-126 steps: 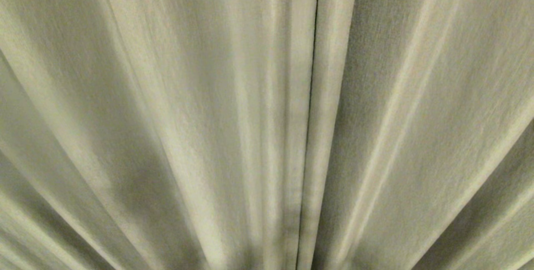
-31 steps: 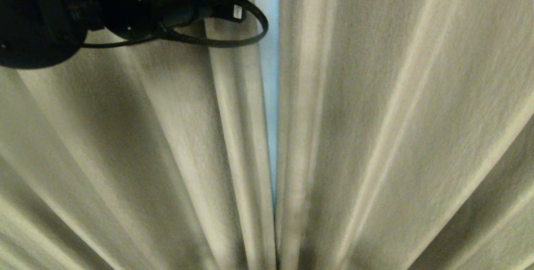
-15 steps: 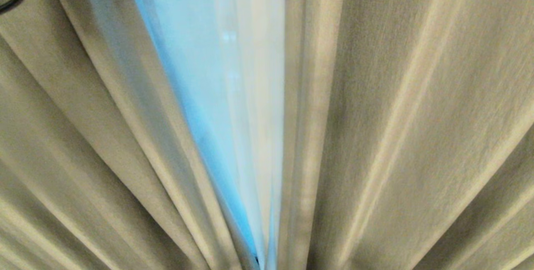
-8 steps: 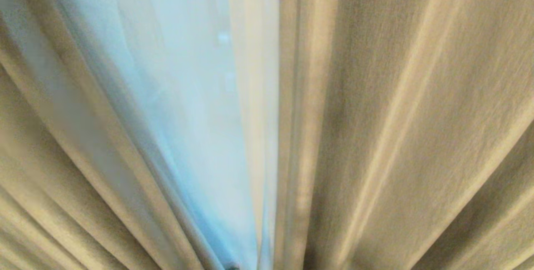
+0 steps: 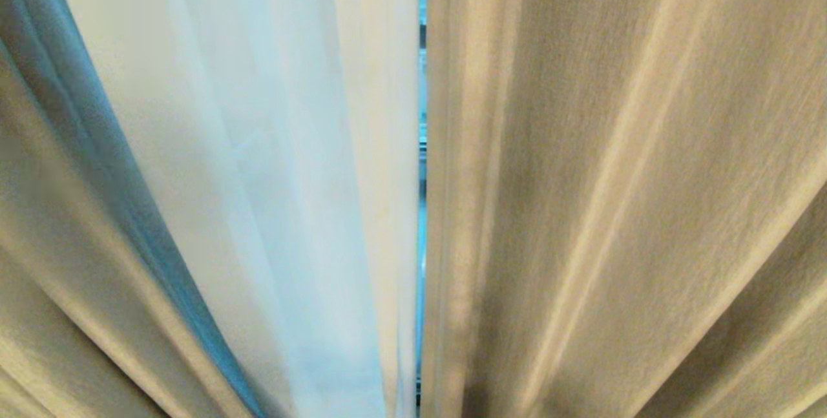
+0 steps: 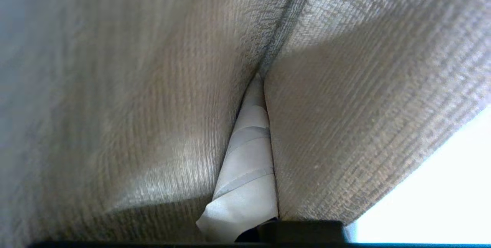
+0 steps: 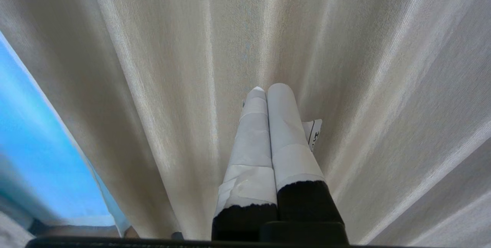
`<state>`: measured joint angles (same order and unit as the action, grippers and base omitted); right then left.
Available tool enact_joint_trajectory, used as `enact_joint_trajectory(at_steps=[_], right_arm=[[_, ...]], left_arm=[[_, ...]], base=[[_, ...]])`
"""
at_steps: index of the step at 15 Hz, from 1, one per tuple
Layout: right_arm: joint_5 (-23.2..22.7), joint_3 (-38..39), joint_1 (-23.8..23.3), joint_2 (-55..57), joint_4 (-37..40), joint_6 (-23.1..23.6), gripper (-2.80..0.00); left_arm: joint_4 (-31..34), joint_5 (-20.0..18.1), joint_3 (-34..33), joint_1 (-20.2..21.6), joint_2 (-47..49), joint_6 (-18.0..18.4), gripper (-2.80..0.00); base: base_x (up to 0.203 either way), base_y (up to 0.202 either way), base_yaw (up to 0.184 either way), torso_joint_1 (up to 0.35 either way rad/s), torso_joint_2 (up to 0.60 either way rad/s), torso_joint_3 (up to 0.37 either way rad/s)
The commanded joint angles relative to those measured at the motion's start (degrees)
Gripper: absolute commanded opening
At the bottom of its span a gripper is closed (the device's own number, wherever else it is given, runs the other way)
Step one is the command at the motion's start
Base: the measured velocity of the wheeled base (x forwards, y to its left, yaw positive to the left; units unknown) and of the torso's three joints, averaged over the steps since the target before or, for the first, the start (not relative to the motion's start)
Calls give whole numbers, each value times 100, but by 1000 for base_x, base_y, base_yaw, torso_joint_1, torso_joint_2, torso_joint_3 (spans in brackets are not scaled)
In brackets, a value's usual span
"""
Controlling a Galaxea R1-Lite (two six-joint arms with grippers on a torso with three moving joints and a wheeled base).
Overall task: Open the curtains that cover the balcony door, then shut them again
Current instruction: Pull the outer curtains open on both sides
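Since a second ago the left cream drape (image 5: 71,256) has swung further toward nine o'clock, and the white sheer (image 5: 271,166) now fills the head view's centre-left. The right cream drape (image 5: 614,185) hangs unmoved from twelve to six o'clock, with a thin sliver of the balcony door (image 5: 422,146) showing between it and the sheer. In its wrist view the left gripper (image 6: 255,98) is clamped on a fold of the left drape. The right gripper (image 7: 268,91), fingers pressed together and empty, rests near the right drape. Opening looks barely begun; the sheers, the right drape and the re-closing remain.
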<state>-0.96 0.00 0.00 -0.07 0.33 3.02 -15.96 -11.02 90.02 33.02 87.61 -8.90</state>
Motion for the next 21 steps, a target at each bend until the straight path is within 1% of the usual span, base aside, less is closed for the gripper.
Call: enact_joint_trajectory(at_steps=[1,3,6,7,10,12,15,18,21], right_arm=[[-1,0,0,7,-6,5,-280],[-1,0,0,7,-2,5,-280],[-1,0,0,7,2,5,-280],[-1,0,0,7,-5,5,-280],[-1,0,0,7,2,5,-280],[-1,0,0,7,-6,5,-280],[-1,0,0,7,2,5,-280],[-1,0,0,7,2,5,-280],[-1,0,0,7,-6,5,-280]], left_arm=[[-36,-137,-27,442,367,-111,-280],[-128,-196,-36,687,536,-151,-280],[-323,-363,-62,1009,731,-349,-280],[-367,-389,-63,1112,797,-357,-280],[-399,-409,-68,1154,837,-358,-280],[-399,-418,-63,1101,801,-350,-280],[-395,-551,-100,977,633,-332,-280],[-368,-583,-327,716,291,-325,-280],[-355,-585,-675,331,-108,-286,-280]], base=[[0,0,0,0,0,0],[0,0,0,0,0,0],[0,0,0,0,0,0],[0,0,0,0,0,0],[0,0,0,0,0,0],[0,0,0,0,0,0],[0,0,0,0,0,0],[0,0,0,0,0,0],[0,0,0,0,0,0]])
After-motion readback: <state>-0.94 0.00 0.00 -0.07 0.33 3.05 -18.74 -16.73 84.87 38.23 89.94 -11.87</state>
